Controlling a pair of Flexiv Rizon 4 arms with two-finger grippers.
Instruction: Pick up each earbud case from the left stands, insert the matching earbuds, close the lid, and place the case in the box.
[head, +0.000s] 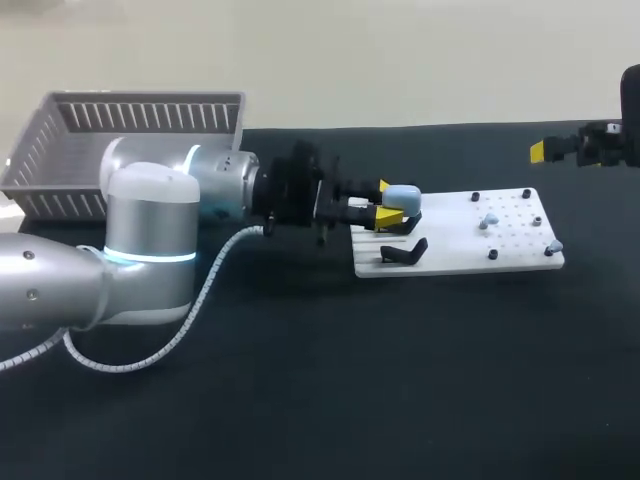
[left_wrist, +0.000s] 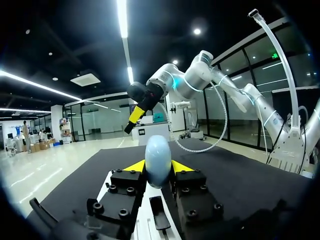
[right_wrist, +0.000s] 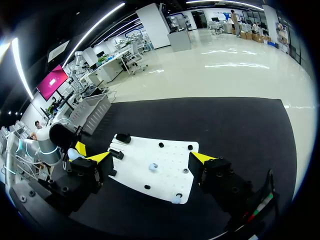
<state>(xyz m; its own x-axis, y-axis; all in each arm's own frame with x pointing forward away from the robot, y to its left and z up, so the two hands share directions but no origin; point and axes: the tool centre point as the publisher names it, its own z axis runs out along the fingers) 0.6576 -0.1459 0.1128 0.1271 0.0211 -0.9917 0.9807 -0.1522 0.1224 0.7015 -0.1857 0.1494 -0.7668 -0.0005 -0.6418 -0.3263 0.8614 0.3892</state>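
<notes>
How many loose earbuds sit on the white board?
2: one earbud near the middle of the white board, a second earbud at its near right corner. Others may hide inside the case in the left tool.

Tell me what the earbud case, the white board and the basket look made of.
The earbud case: smooth light-blue plastic, apparently glossy, with a soft sheen. The white board: matte rigid sheet with rows of small holes, probably plastic; hard to be sure. The basket: grey moulded plastic, judging by its thin slatted walls.
</notes>
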